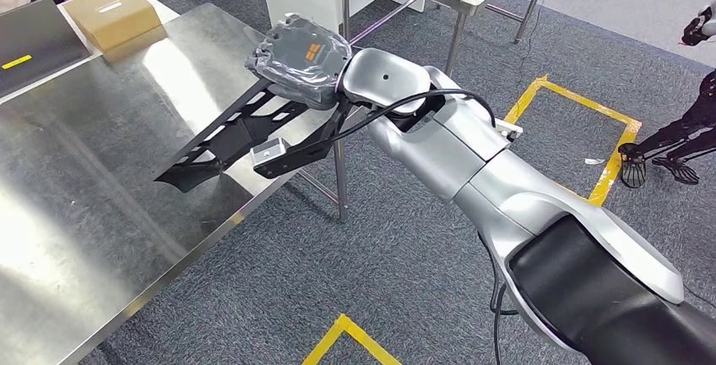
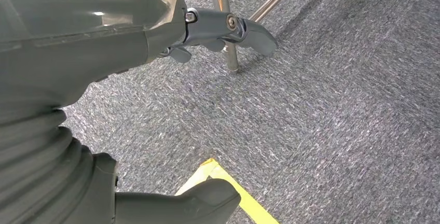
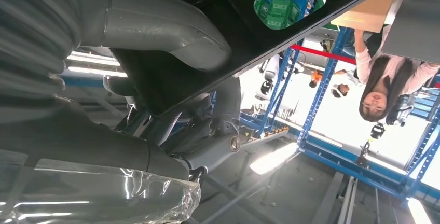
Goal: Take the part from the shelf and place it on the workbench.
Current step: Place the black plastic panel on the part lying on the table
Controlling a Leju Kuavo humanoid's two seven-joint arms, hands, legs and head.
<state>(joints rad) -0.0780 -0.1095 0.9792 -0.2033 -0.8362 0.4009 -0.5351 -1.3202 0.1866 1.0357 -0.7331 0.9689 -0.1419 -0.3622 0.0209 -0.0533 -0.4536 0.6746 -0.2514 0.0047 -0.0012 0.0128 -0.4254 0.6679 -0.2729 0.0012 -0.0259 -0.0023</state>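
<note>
1. Gripping the part [image 1: 236,133], the right hand [image 1: 300,61] sits in the upper centre of the head view, wrapped in a clear plastic cover; in the right wrist view the thumb [image 3: 166,35] and the darker fingers [image 3: 207,125] clamp the part's black plate between them.
2. Part: a black perforated frame, running from the hand down to the centre left of the frame. It is tilted, its far tip low over the workbench [image 1: 93,213]; contact with the surface cannot be told.
3. Workbench: a bare steel top filling the left of the head view, its edge running diagonally.
4. Left hand [image 2: 129,32]: seen in the left wrist view over grey carpet [image 2: 321,115], holding nothing, thumb and fingers apart.
5. Cardboard box [image 1: 111,12]: on a white table beyond the workbench at upper left, well apart from the part.
6. Yellow floor tape [image 1: 616,141]: marked at centre right of the head view.
7. A person [image 3: 381,86] shows at the right of the right wrist view, beside blue racking [image 3: 321,94].
</note>
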